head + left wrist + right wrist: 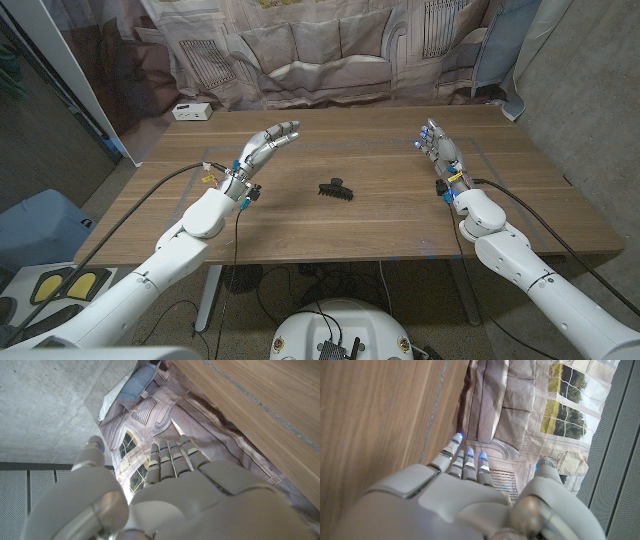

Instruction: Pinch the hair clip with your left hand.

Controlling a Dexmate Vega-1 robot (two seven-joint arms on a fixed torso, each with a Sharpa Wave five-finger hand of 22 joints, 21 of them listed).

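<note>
A small black hair clip (336,189) lies on the wooden table (380,215) near its middle. My left hand (264,146) hovers to the left of the clip and a little farther back, fingers stretched out and close together, holding nothing. In the left wrist view the left hand (170,485) has straight fingers and an empty palm side. My right hand (438,150) stands at the right side of the table, fingers extended upward, well apart from the clip. The right wrist view shows the right hand (465,490) with straight fingers and nothing in it.
A white box (192,112) sits at the table's far left corner. A printed curtain (330,45) hangs behind the table. Cables (170,180) run along both arms. Bare tabletop lies between the hands and around the clip.
</note>
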